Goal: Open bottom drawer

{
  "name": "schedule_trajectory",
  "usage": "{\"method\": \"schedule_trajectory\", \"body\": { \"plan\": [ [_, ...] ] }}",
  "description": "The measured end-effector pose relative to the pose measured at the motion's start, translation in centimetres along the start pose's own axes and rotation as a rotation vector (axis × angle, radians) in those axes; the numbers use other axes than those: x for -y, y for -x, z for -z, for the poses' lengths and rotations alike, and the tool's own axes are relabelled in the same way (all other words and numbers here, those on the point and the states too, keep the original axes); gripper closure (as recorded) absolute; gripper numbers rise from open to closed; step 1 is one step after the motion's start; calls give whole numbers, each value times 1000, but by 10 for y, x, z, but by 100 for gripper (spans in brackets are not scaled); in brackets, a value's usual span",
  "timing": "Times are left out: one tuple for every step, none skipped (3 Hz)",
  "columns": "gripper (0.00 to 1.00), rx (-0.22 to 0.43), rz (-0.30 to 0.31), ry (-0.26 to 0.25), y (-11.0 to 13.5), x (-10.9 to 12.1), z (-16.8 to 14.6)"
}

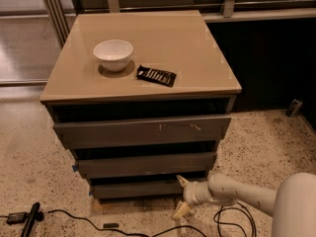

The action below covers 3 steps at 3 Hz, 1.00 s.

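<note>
The bottom drawer (136, 188) is the narrowest of three dark grey-brown fronts, low under the tan-topped cabinet (197, 58). Its plain front stands slightly out from the cabinet base. My gripper (180, 196) is at the drawer's right end, near the floor. Its pale fingers are spread, one fingertip (181, 180) at the drawer's upper right corner and the other (178, 212) below, near the floor. The white arm reaches in from the lower right.
A white bowl (113, 54) and a black packet (156, 75) lie on the cabinet top. The top drawer (143, 130) with pale scratches and the middle drawer (145, 164) sit above. Black cables (74, 217) and a black tool (30, 219) lie on the speckled floor.
</note>
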State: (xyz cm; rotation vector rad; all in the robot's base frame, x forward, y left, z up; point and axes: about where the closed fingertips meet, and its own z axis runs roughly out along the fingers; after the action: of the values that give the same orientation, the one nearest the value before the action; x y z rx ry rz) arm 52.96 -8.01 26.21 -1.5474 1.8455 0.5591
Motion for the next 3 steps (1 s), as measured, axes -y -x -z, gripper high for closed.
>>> {"method": "schedule_trajectory", "body": {
  "plan": [
    [0,-1,-13,-2,-12,12,-19],
    [0,-8,-25,-7,-27,23,-38],
    [0,-19,-35,-10,-42,32,-54]
  ]
}}
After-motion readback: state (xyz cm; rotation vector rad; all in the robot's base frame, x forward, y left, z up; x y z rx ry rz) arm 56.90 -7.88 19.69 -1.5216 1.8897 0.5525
